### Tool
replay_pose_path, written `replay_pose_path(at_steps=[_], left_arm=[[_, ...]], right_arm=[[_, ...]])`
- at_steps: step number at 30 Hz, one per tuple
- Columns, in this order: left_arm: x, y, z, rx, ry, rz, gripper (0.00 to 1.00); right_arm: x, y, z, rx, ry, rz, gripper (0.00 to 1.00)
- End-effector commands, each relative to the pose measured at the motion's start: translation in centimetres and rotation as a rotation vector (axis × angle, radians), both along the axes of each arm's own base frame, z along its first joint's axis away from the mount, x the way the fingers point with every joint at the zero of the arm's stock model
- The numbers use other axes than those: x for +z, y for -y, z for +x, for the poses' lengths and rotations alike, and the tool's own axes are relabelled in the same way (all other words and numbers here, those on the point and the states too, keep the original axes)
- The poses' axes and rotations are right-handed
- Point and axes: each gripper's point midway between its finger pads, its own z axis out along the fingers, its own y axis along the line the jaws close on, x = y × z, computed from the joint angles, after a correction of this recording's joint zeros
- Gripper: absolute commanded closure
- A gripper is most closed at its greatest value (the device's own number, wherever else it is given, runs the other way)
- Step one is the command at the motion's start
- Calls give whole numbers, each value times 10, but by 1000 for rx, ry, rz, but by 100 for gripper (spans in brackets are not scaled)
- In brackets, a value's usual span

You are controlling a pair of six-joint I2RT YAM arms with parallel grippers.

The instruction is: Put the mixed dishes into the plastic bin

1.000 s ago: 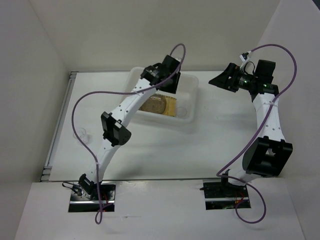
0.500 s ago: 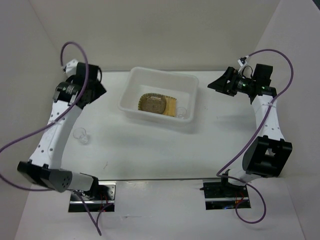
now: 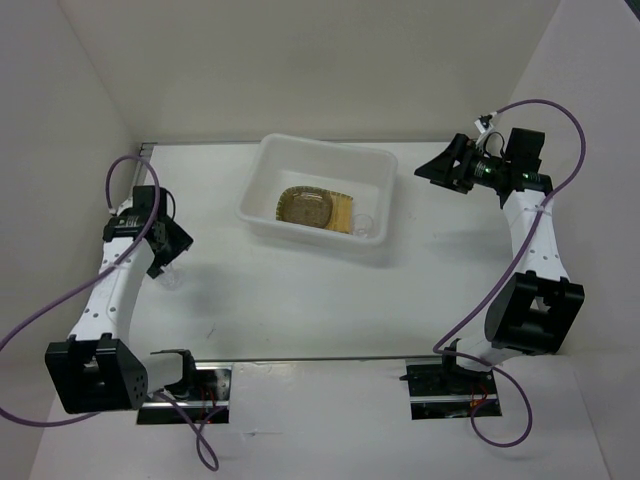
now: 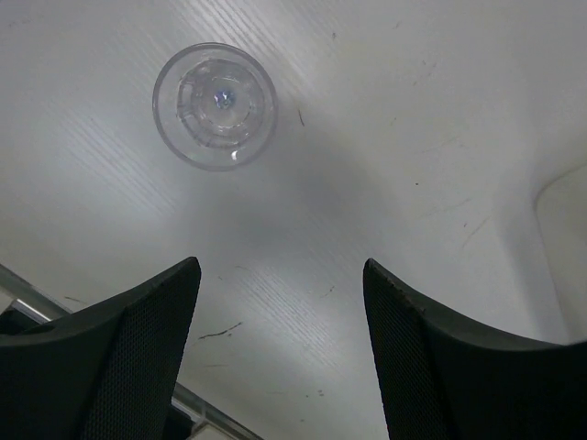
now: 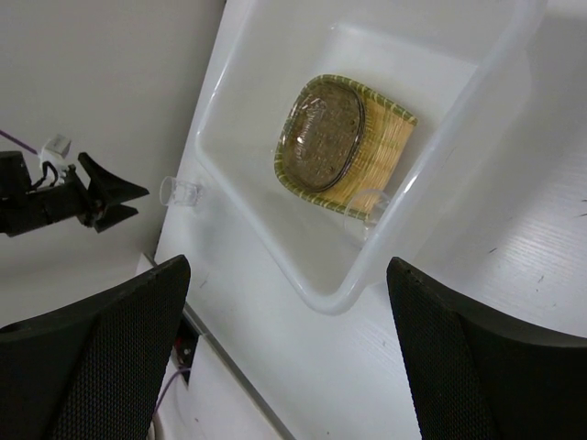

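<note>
Room around glass cup (image 4: 215,105) ahead of spread left claw (image 4: 280,275); right claw (image 5: 286,266) spread too, near bin (image 3: 325,142) rim.

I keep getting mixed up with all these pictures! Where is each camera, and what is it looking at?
Top external: high behind the robot, looking down at the table, plastic bin, left arm and right arm.
Left wrist: on the left arm, looking down at a glass cup on the table; open left fingers show.
Right wrist: on the right arm, looking over into the bin at the yellow plate; open right fingers show.
Shared: both wrists see that cup.
</note>
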Motion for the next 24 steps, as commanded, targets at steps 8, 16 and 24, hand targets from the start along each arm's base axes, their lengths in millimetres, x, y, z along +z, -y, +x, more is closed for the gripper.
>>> replay_pose_path(at_steps=[8,16,24], left_arm=[[-25,-19,31,-36,13,-17,21],[-74,-21,45,-77,-105,-65,21],[-83,-34,54,-87,-136,-17,28]], right_arm=[[8,-3,0,15,51,-7,8],[13,-3,0,18,66,-15,8],[15,1,1,12,72,-22,8]])
